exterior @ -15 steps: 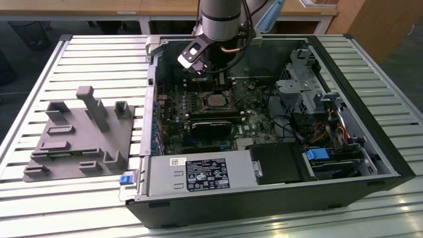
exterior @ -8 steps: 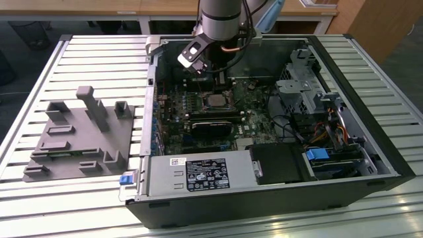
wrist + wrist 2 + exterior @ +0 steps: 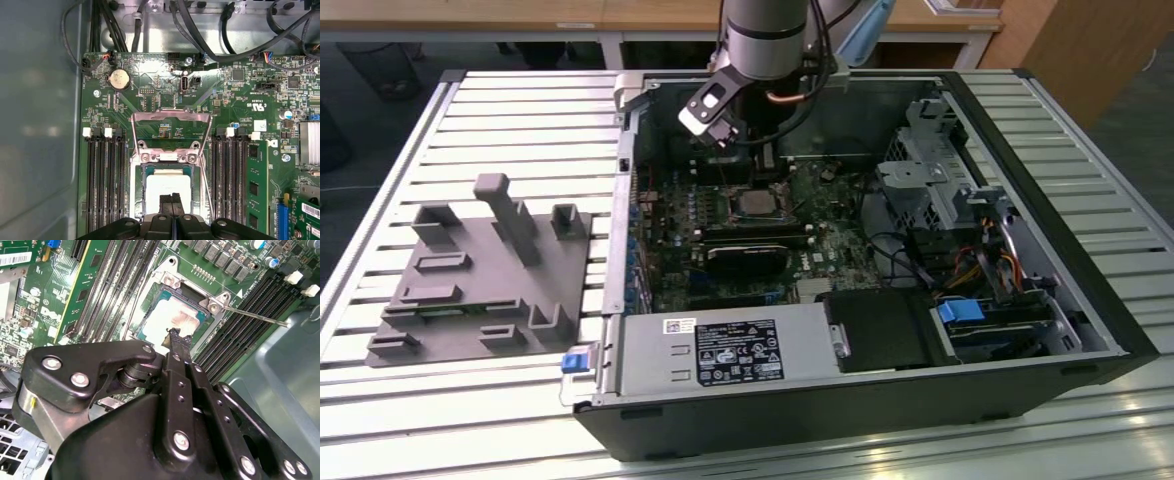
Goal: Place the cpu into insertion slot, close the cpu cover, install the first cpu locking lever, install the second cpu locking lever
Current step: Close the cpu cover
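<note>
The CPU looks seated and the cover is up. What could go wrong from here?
1. The shut gripper hangs right above the flat silver-grey square cpu lying in the silver-rimmed insertion slot. A downward push or sideways nudge could shift the chip.
2. The thin silvery cpu cover frame stands open, and a thin metal lever rod juts out over the long black memory slots. A moving gripper could snag either one.
</note>
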Controlling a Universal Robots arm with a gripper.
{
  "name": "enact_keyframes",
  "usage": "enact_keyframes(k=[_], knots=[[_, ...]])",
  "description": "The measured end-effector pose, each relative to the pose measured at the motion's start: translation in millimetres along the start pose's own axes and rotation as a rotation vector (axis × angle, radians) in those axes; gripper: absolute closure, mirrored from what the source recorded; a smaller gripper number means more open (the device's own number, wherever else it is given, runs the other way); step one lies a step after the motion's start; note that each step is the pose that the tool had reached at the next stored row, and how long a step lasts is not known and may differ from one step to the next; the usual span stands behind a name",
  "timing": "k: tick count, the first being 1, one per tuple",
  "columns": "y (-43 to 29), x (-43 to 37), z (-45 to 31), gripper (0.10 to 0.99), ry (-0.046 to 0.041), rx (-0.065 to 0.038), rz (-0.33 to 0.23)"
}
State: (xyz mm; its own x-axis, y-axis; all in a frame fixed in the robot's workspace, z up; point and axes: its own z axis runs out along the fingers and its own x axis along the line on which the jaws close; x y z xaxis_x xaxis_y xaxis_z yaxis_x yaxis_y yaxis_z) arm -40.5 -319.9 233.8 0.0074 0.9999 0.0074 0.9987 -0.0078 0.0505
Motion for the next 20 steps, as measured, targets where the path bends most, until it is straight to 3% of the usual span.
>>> enact_keyframes(k=[20], knots=[[0.2, 0.0, -4.5, 0.980, 0.0000, 0.000, 0.000]])
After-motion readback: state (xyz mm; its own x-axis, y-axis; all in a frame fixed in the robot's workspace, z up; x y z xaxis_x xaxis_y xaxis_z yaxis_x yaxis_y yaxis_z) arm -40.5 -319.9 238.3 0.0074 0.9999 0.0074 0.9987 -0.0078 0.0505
